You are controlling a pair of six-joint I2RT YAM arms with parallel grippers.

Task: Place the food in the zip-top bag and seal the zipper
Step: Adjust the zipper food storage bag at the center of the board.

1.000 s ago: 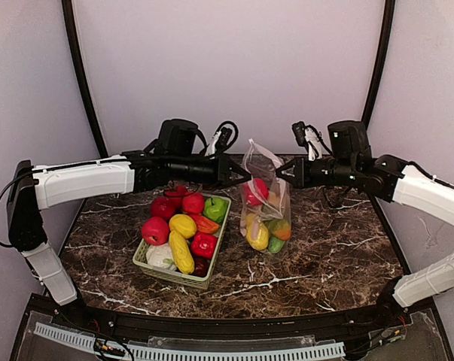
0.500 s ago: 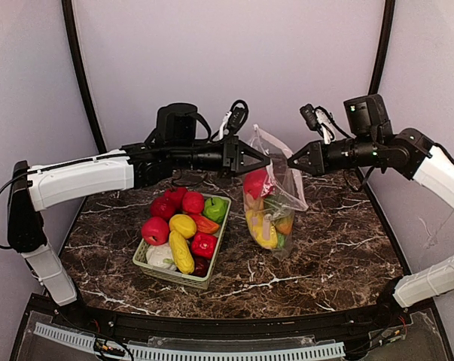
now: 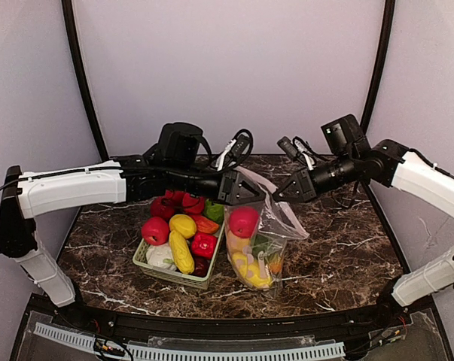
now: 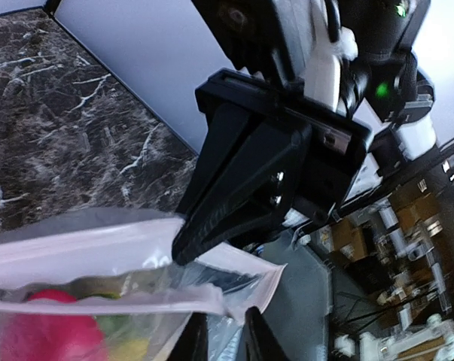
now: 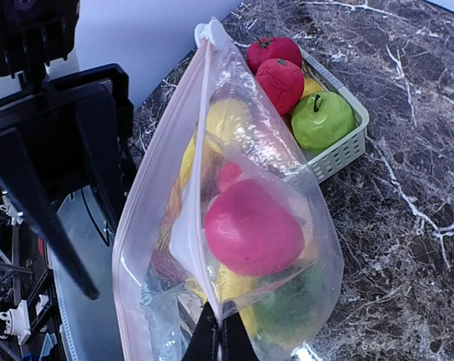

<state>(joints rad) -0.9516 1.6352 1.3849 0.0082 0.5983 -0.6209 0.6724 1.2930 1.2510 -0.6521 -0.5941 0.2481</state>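
Worktop (image 3: 339,256): zip-top bag (image 3: 260,248) held upright.
Right hand (image 5: 215,331): clamped on zip-top bag.
Left hand (image 3: 253,192): parted.
Risk: food (image 3: 243,222) spilled, mouth sagging one-sidedly.

I count: one bag (image 3: 285,226), one basket (image 3: 174,277). Food (image 3: 155,229): about ten pieces in basket, at least four in bag.

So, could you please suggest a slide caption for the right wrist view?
Right gripper pinching the food-filled zip-top bag by its edge, with the basket of toy fruit behind.
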